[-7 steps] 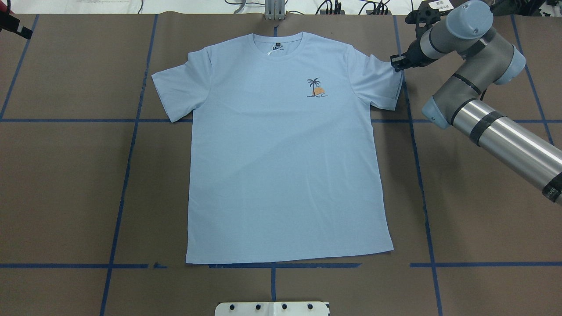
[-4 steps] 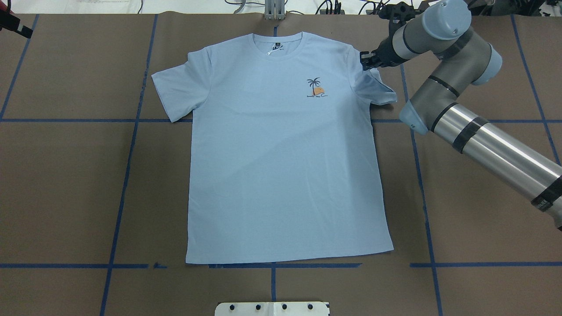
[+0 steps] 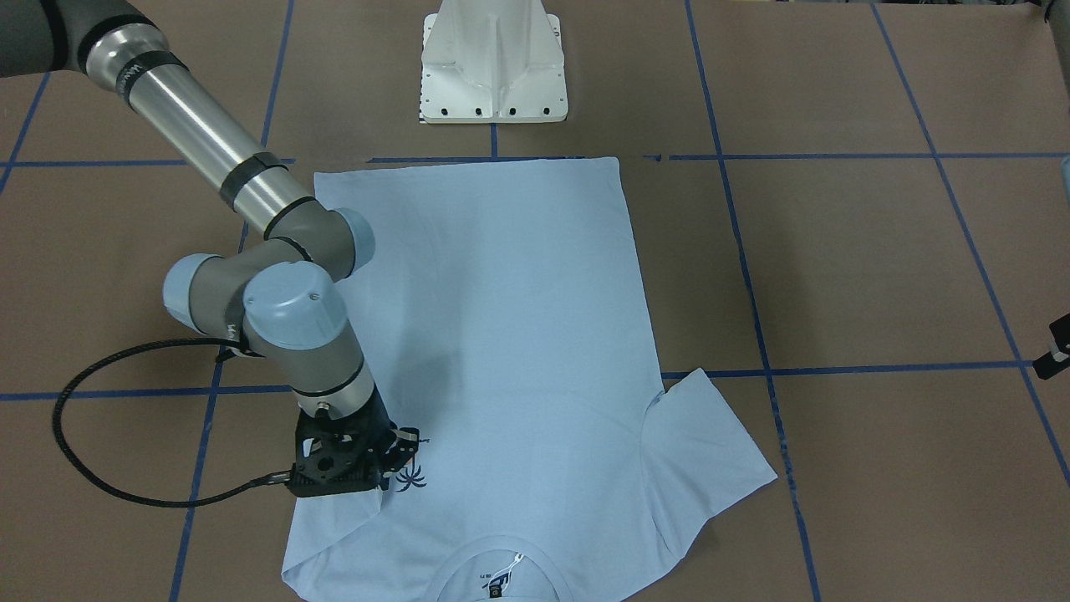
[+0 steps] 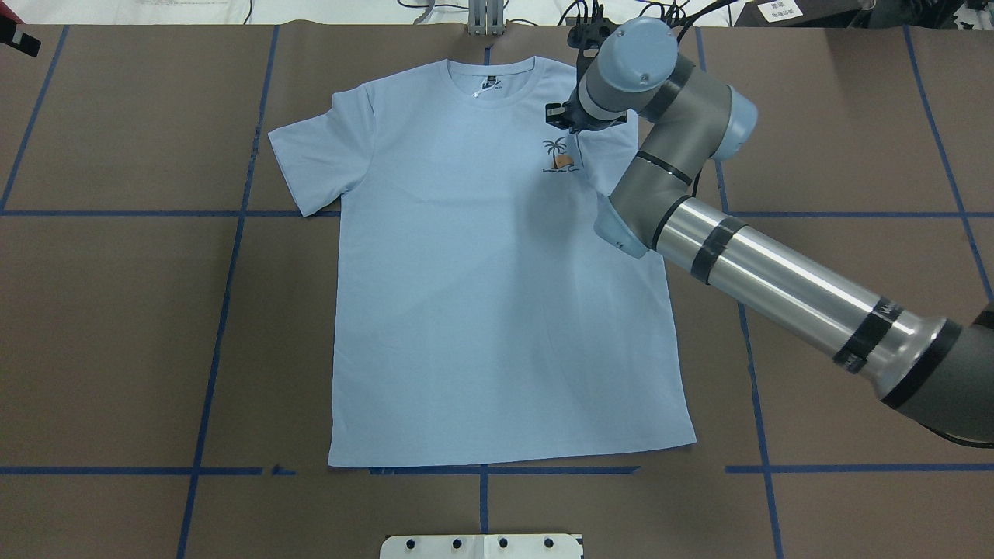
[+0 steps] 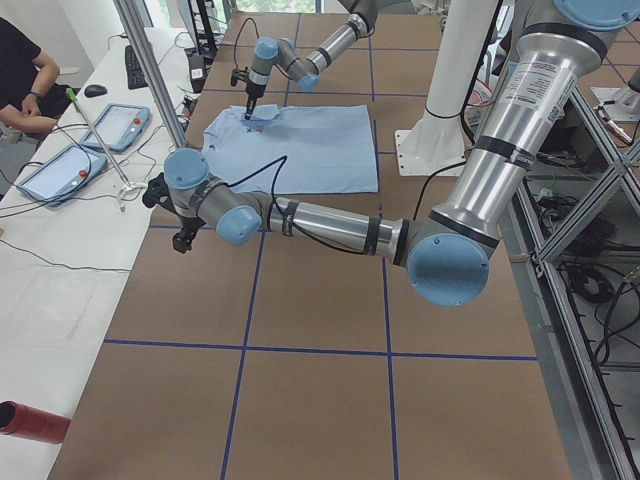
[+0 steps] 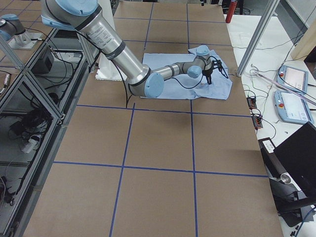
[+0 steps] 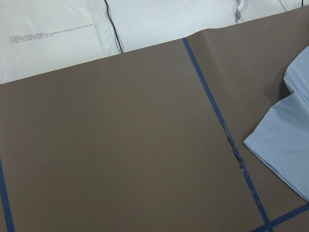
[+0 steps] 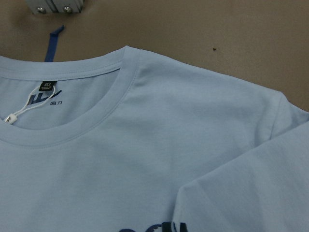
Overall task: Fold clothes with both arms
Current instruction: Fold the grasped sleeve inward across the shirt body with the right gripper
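The light blue T-shirt (image 4: 481, 310) lies flat, chest up, collar at the far edge, with its palm-tree print (image 4: 557, 155) showing. My right gripper (image 4: 571, 128) hangs just above the print, shut on the shirt's left sleeve, which is pulled inward over the chest (image 3: 359, 518). The right wrist view shows the collar and neck label (image 8: 47, 87), with the folded-over sleeve (image 8: 251, 193) at lower right. The other sleeve (image 4: 311, 159) lies spread flat. My left gripper (image 4: 23, 40) sits off the far left corner, away from the shirt (image 7: 289, 145); it is open.
Brown paper with a blue tape grid (image 4: 225, 310) covers the table. The white pedestal base (image 3: 493, 67) stands by the shirt's hem. A metal bracket (image 4: 485, 19) sits beyond the collar. A person (image 5: 25, 75) and tablets (image 5: 110, 125) are at a side table.
My right gripper has moved left from the shirt's outer sleeve edge to above the palm print, dragging the sleeve inward over the chest. The left side has not moved.
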Motion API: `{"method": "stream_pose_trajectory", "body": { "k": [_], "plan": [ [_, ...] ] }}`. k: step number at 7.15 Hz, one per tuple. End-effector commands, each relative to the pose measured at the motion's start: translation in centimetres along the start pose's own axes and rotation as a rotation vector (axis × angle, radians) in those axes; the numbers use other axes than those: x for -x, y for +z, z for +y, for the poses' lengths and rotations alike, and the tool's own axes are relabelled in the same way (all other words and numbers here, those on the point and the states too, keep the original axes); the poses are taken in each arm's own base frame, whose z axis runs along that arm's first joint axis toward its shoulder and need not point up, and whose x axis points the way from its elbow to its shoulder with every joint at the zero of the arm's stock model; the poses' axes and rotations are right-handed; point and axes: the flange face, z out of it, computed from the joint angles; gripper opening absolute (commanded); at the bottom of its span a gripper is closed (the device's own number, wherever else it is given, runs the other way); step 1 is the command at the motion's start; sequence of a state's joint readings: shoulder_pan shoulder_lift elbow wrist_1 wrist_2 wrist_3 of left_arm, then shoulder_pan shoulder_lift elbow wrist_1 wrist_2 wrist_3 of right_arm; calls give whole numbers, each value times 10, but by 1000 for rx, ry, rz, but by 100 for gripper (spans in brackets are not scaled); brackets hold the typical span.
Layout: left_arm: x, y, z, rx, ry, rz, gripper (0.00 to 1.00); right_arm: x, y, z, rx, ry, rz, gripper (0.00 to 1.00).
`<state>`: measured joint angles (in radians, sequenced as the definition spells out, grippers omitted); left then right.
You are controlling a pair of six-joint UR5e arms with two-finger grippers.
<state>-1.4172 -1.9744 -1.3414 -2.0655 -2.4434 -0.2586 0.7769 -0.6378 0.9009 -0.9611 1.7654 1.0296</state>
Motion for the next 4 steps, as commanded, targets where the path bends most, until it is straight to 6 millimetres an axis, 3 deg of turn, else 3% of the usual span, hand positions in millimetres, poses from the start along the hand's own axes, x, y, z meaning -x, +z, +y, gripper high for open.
{"method": "stream_pose_trajectory", "body": {
  "k": [1, 2, 3, 4],
  "plan": [
    [1, -2, 0, -4, -2, -1, 100, 22, 9, -1, -19, -8, 35, 46],
    [0, -3, -2, -6, -2, 0, 100, 22, 6, -4, -44, -12, 6, 99],
    [-4, -1, -5, -6, 2, 0, 100, 19, -1, -14, -53, 1, -3, 100],
    [-10, 2, -12, -16, 20, 4, 100, 15, -18, -37, -33, 41, -36, 100]
  ]
}}
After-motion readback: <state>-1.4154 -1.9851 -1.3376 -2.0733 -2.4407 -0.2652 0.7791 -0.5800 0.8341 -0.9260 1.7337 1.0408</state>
